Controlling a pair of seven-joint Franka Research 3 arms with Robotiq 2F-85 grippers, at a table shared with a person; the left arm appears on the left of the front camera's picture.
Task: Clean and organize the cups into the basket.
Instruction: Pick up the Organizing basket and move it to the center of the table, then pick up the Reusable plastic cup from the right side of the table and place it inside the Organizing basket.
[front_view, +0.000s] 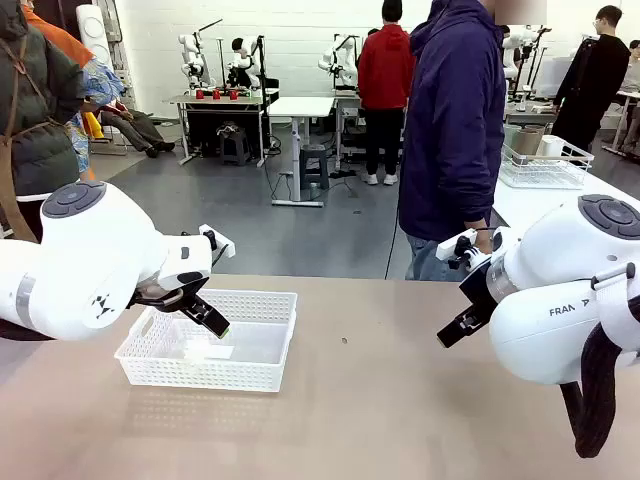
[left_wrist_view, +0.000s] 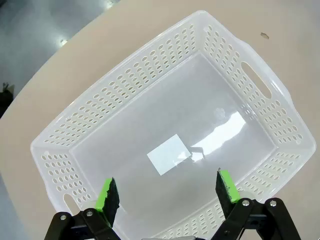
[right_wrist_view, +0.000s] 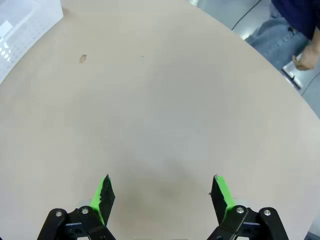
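The white mesh-sided basket (front_view: 205, 380) sits on the tan table at back left, with nothing in it but a white label (left_wrist_view: 168, 154) on its floor. My left gripper (front_view: 205, 315) hangs open just above the basket's middle. In the left wrist view its green pads (left_wrist_view: 107, 194) stand wide apart over the basket (left_wrist_view: 150, 65). My right gripper (front_view: 455, 330) is open above bare table at the right, its fingers (right_wrist_view: 104, 194) wide apart with nothing between them. Tan shapes that look like the cups (front_view: 525, 138) stand in a white wire rack far back right.
A person in a dark blue jacket (front_view: 455, 130) stands at the far edge, a hand (right_wrist_view: 305, 59) near the table's rim. The wire rack (front_view: 545, 170) rests on a white side table. A small speck (front_view: 344, 340) lies mid-table. The basket's corner (right_wrist_view: 20, 30) shows in the right wrist view.
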